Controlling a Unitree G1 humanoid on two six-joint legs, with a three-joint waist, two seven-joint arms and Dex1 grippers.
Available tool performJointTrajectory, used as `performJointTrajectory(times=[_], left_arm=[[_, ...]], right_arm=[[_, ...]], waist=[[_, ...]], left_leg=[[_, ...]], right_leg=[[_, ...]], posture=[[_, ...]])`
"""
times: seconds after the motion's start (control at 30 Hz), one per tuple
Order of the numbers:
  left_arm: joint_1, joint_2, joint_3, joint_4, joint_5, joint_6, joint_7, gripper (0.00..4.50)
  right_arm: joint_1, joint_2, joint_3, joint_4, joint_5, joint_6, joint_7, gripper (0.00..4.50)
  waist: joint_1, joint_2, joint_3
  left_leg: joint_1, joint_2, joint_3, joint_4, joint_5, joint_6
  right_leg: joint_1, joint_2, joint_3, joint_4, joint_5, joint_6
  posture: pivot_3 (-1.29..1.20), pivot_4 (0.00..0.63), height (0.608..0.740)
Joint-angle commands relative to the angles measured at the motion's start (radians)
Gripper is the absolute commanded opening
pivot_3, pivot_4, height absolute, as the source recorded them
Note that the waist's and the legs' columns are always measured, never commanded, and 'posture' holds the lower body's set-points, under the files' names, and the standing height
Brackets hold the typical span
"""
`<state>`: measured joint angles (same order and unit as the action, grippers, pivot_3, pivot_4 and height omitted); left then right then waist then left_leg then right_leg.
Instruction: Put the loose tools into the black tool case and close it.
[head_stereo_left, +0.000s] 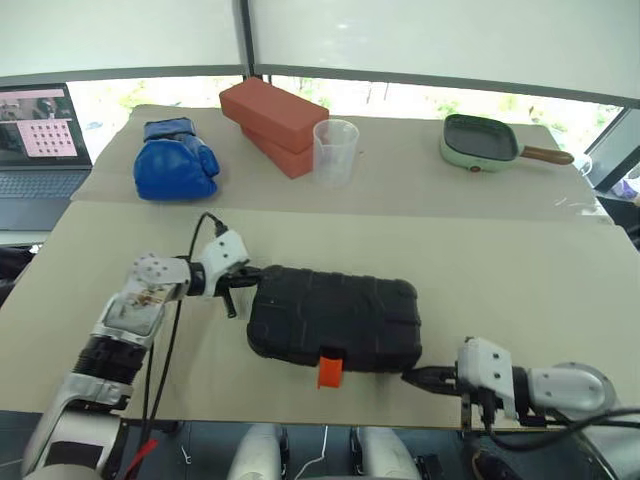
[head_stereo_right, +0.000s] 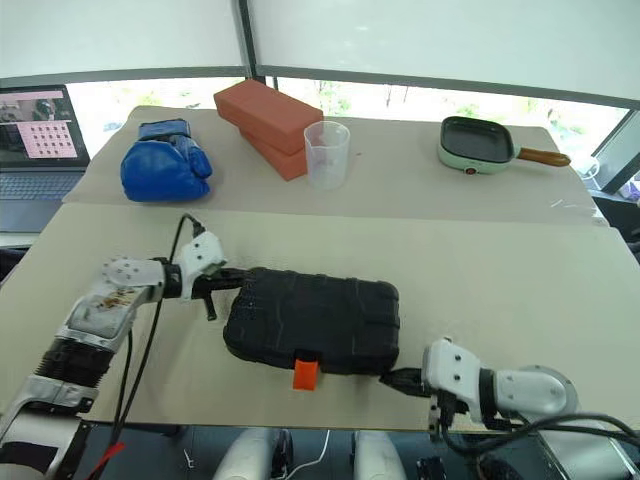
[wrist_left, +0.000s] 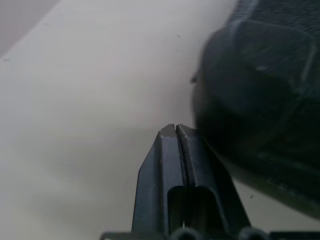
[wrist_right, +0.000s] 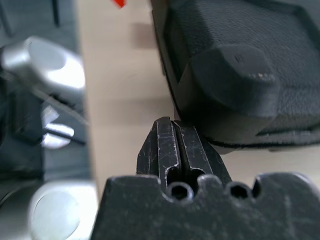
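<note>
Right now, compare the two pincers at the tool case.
The left pincer sits at the far left corner of the black tool case; the right pincer sits at its near right corner. The left points rightward, the right leftward. Both are shut and empty.

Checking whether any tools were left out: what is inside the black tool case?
The black tool case lies shut on the table, orange latch at its front edge. Its lid covers the inside, so no contents can be seen. No loose tools lie beside it.

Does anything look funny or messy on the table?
Mostly tidy. The black tool case lies shut, but its orange latch sticks out at the front, seemingly not snapped down. No spills or visible damage.
</note>
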<state>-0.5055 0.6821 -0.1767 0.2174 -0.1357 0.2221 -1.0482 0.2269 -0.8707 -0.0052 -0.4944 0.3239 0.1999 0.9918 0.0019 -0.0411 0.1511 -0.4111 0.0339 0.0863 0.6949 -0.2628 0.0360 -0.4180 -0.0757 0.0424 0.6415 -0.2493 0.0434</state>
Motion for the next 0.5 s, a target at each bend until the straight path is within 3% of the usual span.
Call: performJointTrajectory(times=[0.03,0.23,0.4,0.5], left_arm=[[0.012,0.013,-0.024,-0.119,-0.046,0.028,-0.104,0.08],[0.06,0.047,-0.014,-0.157,-0.022,0.003,-0.132,0.08],[0.039,0.066,0.041,-0.139,-0.037,0.016,-0.112,0.08],[-0.061,0.089,0.105,-0.156,-0.124,0.143,-0.142,0.08]], right_arm=[[-0.132,0.039,-0.032,0.074,-0.004,0.029,-0.063,0.0],[-0.261,0.067,-0.046,0.232,-0.057,0.024,-0.096,0.0],[-0.228,0.029,-0.085,0.206,-0.023,0.026,-0.04,0.0],[-0.164,-0.006,-0.147,0.134,0.049,0.052,0.021,0.0]], waist=[[0.0,0.0,0.0],[0.009,0.0,0.0],[0.011,0.0,0.0],[0.012,0.0,0.0]], left_leg=[[-0.001,0.0,0.0,0.001,0.0,0.0],[-0.002,-0.001,0.0,0.002,0.0,0.0],[-0.003,-0.001,0.0,0.002,0.0,0.0],[-0.004,-0.001,-0.001,0.002,0.0,0.001]], right_leg=[[-0.001,0.0,0.0,0.001,0.0,0.0],[-0.002,-0.001,0.0,0.002,0.001,0.001],[-0.002,-0.001,-0.001,0.002,0.001,0.001],[-0.002,-0.001,-0.001,0.002,0.001,0.001]], posture=[[0.0,0.15,0.738],[0.0,0.15,0.738],[0.0,0.15,0.738],[0.0,0.15,0.738]])
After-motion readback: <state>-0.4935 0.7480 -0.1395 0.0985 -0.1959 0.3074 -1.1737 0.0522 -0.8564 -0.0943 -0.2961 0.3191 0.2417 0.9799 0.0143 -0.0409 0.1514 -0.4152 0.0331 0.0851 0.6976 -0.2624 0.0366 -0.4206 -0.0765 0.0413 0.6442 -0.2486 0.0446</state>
